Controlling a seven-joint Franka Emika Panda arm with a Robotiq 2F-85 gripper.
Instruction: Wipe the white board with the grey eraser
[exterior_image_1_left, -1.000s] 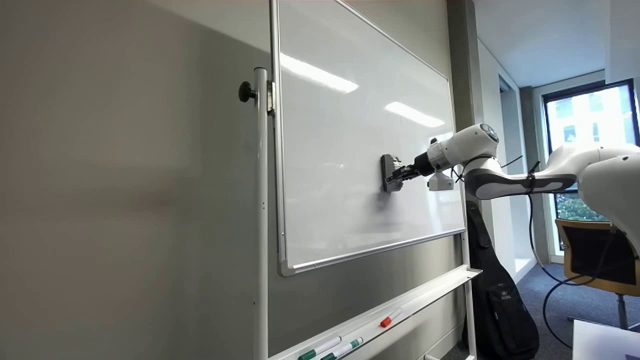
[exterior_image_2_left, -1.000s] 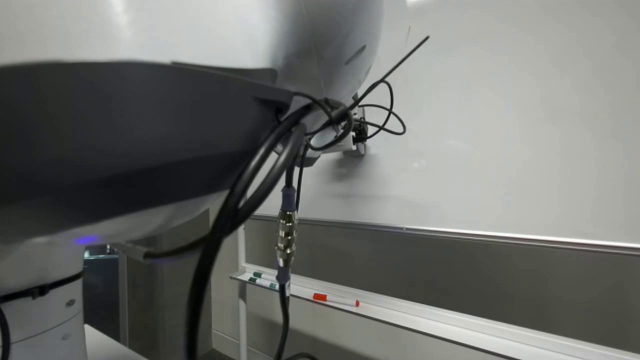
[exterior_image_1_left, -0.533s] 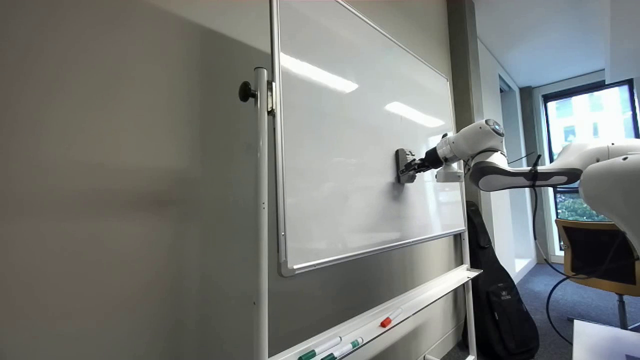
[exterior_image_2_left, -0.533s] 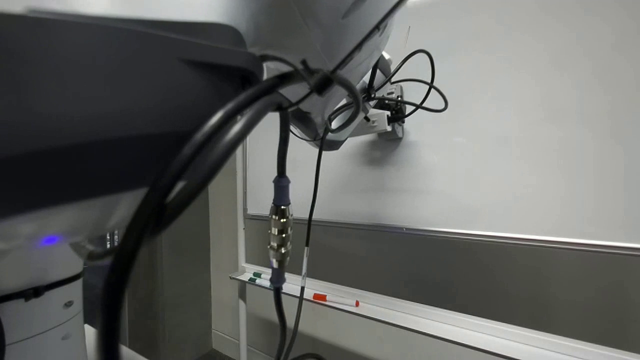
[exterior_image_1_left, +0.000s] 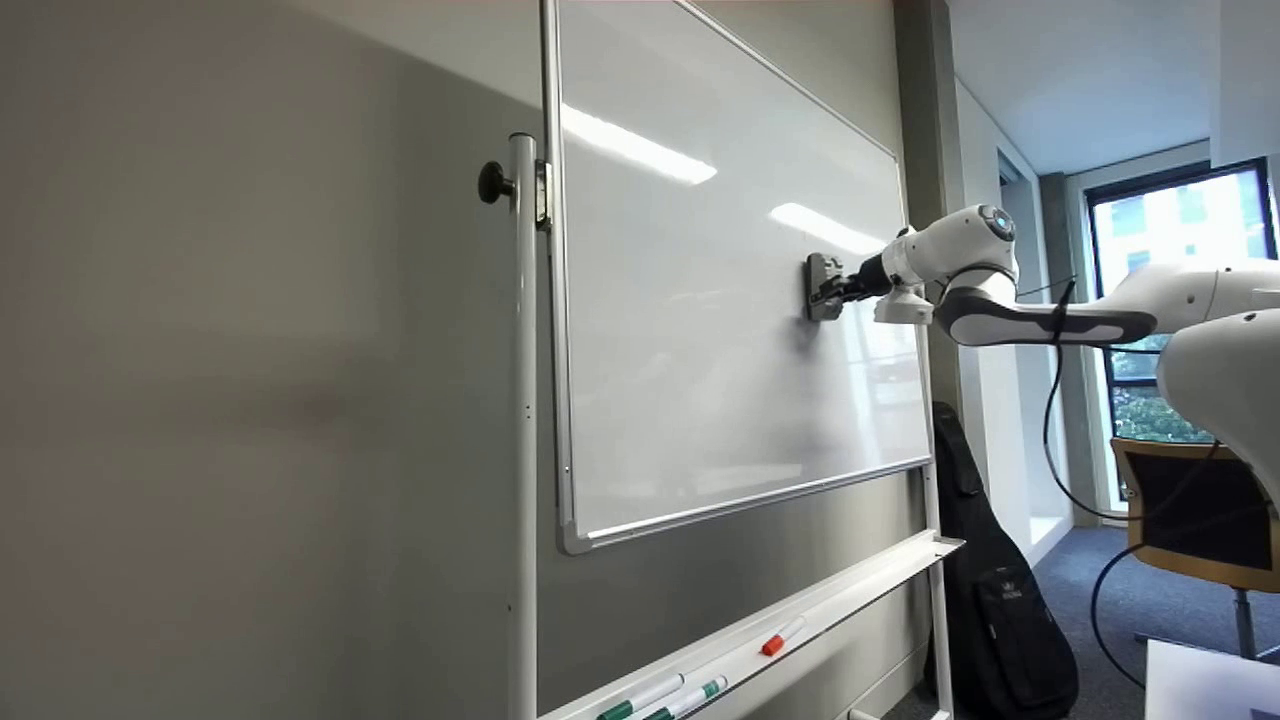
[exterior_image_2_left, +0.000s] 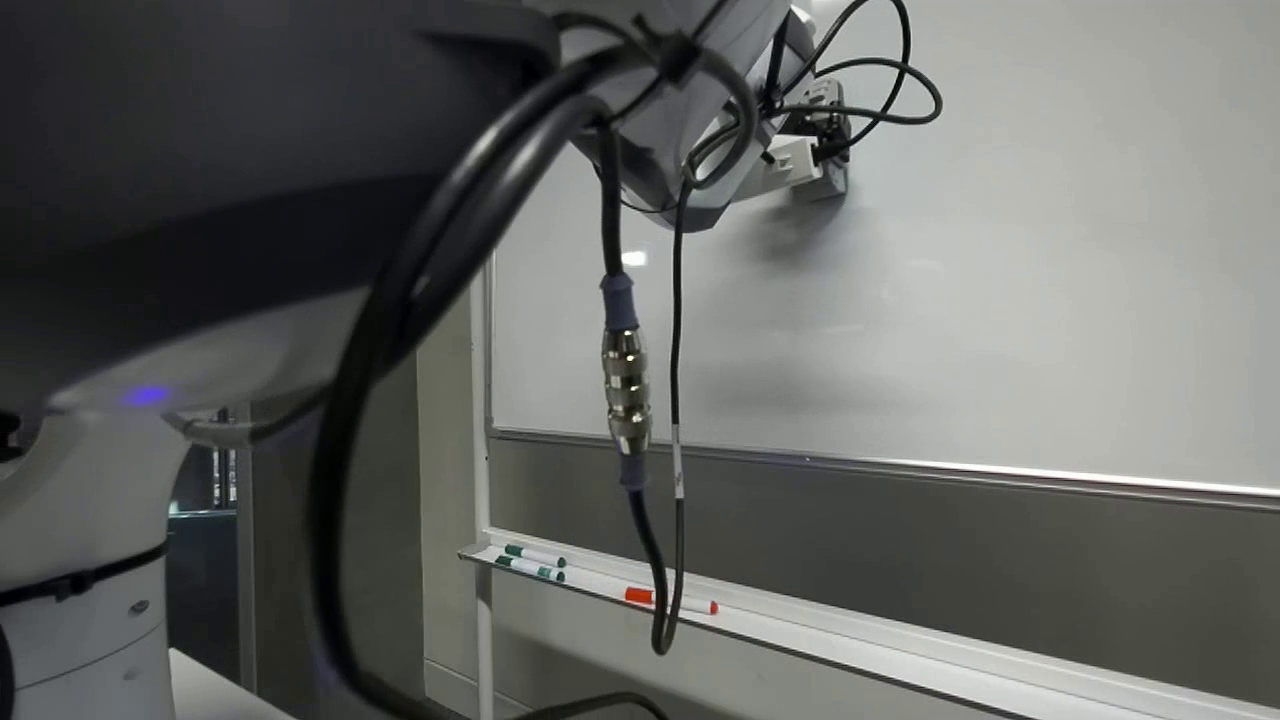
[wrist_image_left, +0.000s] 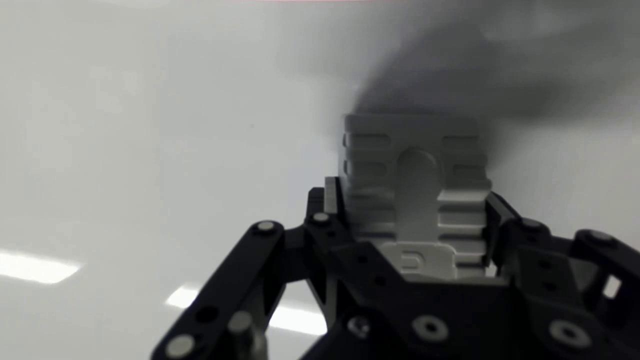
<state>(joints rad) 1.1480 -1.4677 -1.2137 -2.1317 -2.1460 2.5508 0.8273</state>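
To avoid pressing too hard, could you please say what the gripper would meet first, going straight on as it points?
The white board, through the grey eraser clamped in the gripper; eraser and board appear to touch, though depth is unclear.

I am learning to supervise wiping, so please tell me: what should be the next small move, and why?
Probably a short downward stroke along the white board, with light pressure. The gripper is closed on the grey eraser, the eraser seems to lie against the board, and in both exterior views plenty of white surface spreads below it.
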